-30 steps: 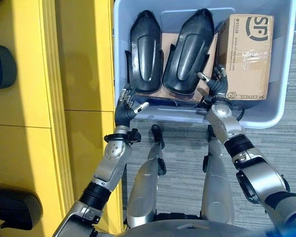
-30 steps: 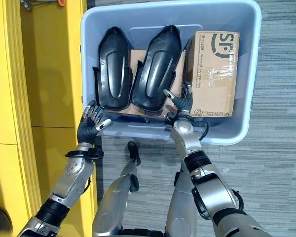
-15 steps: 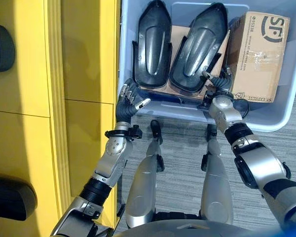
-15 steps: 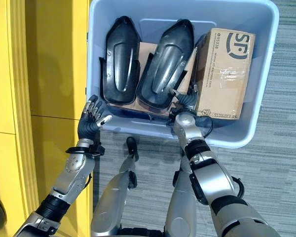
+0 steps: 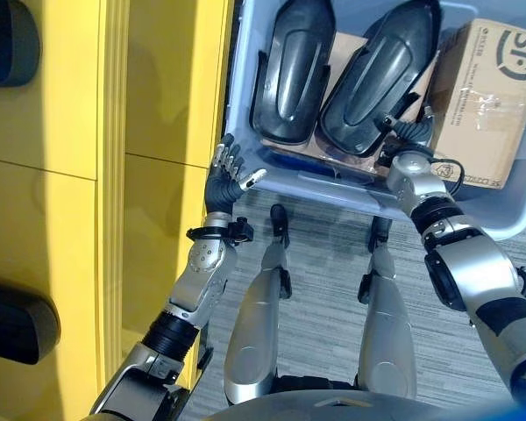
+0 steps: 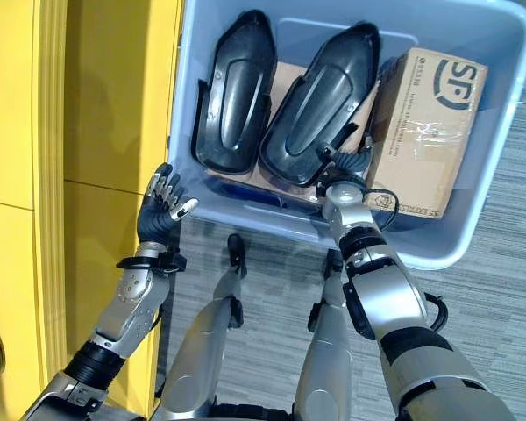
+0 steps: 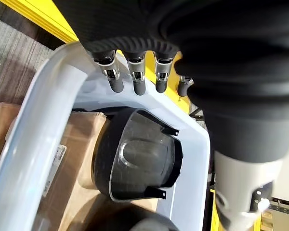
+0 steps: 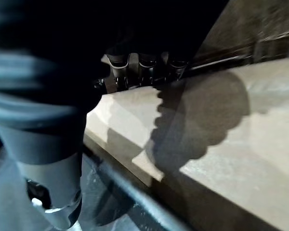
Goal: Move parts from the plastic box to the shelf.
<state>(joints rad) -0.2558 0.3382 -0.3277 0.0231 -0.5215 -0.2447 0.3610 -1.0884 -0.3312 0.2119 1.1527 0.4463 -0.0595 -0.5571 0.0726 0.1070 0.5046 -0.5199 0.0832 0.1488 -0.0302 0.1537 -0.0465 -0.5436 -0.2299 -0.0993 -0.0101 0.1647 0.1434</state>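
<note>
A pale blue plastic box holds two black moulded parts side by side, the left part and the right part, both lying on flat cardboard. My left hand hovers open outside the box's near left corner, fingers spread and thumb pointing to the right. Its wrist view looks past its fingers over the rim at a black part. My right hand is inside the box at the near end of the right part. Its straight fingers rest at the cardboard's edge, holding nothing.
A brown cardboard box fills the right side of the plastic box, close to my right hand. The yellow shelf runs along the left, touching the box's side, with dark parts lying on it. Grey carpet lies to the right.
The whole picture has shifted, so the camera has moved. Both hands keep their places by the box; the right hand sits slightly deeper beside the right part.
</note>
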